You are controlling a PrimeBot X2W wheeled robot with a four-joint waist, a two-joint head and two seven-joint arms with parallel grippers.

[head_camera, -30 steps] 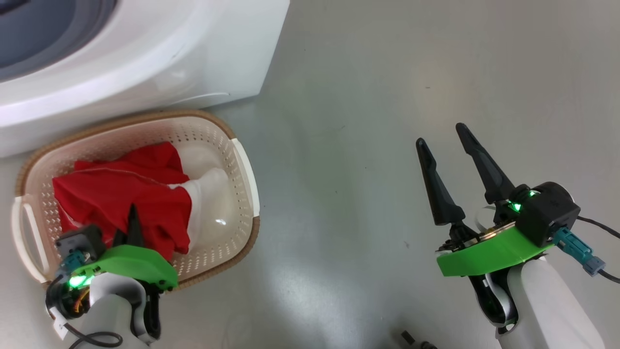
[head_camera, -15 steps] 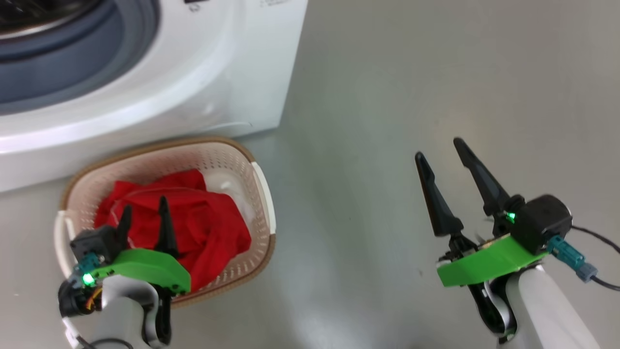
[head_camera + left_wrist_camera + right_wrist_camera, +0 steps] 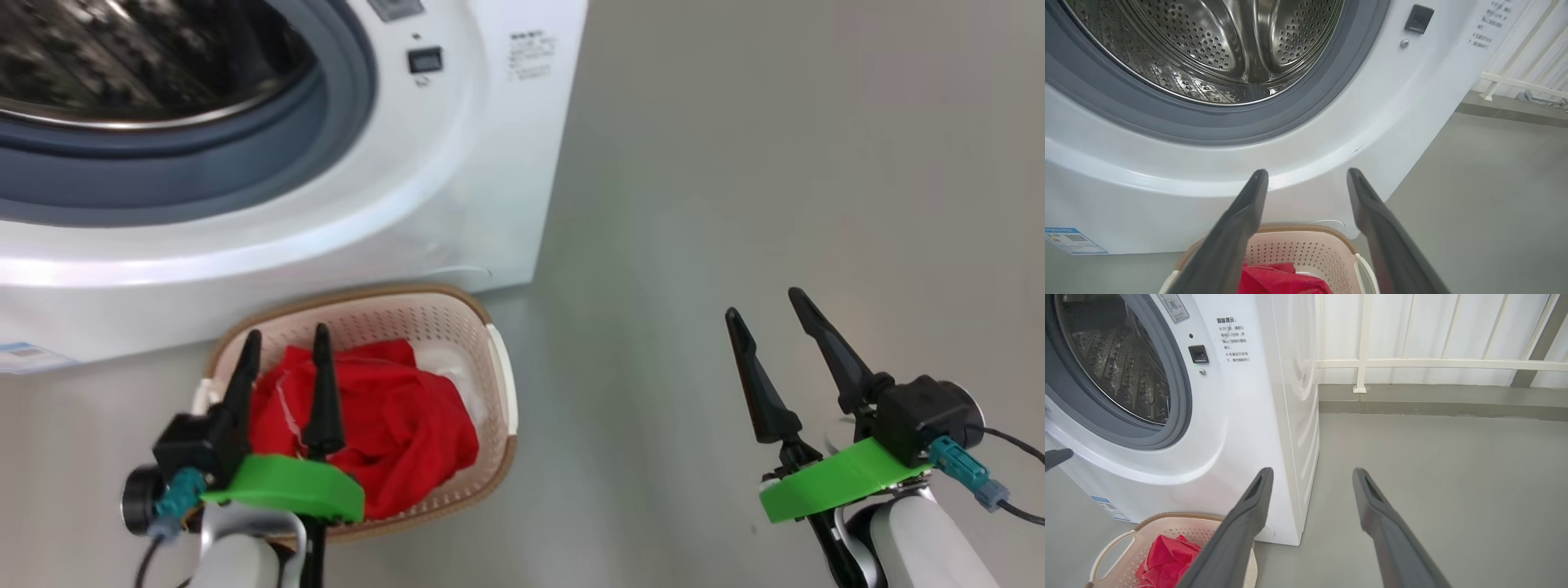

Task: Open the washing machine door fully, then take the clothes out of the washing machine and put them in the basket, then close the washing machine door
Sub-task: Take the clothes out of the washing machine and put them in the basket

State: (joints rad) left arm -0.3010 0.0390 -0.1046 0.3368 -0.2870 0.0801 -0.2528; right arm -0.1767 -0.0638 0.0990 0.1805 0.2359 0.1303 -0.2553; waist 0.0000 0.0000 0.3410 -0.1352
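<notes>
Left gripper, spread wide and empty, hangs over clothes in the basket; washer mouth lies just ahead, nearer it than the right gripper, likewise spread, empty.

At the lower left of the frame, the left gripper has two long, matt black, tapering fingers set in a bright green plastic bracket, with a boxy black camera block and a teal plug beside it, atop a rounded white forearm. The right gripper at the lower right is built alike, its teal plug trailing a thin black cable
</notes>
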